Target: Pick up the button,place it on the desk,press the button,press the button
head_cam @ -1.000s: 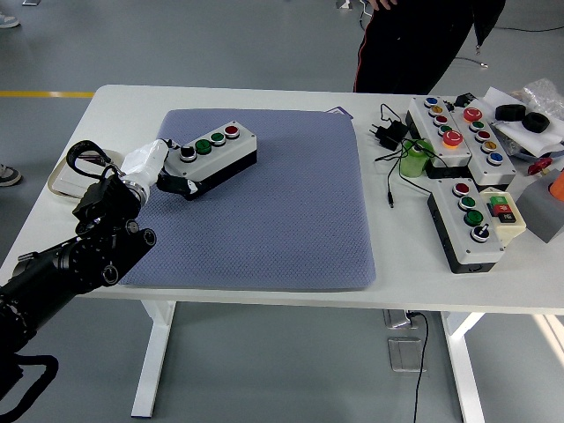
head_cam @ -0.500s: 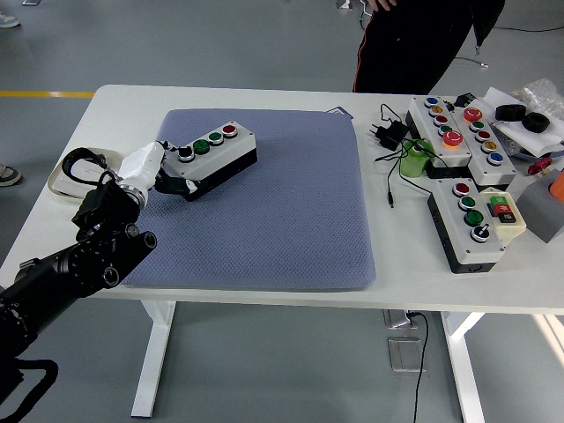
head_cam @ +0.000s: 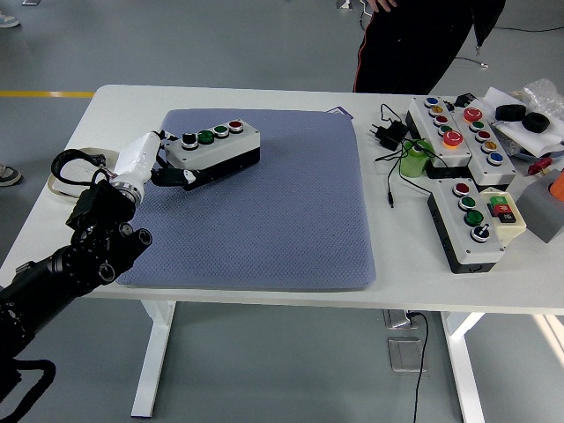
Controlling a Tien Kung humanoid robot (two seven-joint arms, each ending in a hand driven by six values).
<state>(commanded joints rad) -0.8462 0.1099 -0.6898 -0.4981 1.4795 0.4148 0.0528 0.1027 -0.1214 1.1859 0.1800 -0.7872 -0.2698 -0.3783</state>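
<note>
Grey-blue matting (head_cam: 264, 203) is covering the middle of the white table (head_cam: 62, 220), and the button box (head_cam: 214, 147) is sitting at its far left corner with the robot's left hand (head_cam: 163, 163) closing on its left end. The fingers (head_cam: 187, 175) are curling under the near lower edge of the box while the white palm is staying just short of its end face, so the hand is gripping the box. Compared with a second ago, the box is now lying closer to level in the picture and slightly farther from the robot, its row of four buttons, a black-and-white one, two green and a red, running nearly left to right instead of slanting. The left forearm is also drawing leftward and nearer the table's left edge. That shift suggests the box is being lifted or swung at its gripped end, which would put the pick-up step under way; whether the box's right end is off the mat cannot be told from this view.

The right hand is not in view. On the right side of the table several other button boxes (head_cam: 471, 220), a green roll (head_cam: 412, 161) and a black cable with plug (head_cam: 390, 132) are lying untouched, well apart from the work. A person (head_cam: 414, 44) in dark clothing is standing at the far side, hands not reaching toward the table. Placing and the two presses are not yet done.
</note>
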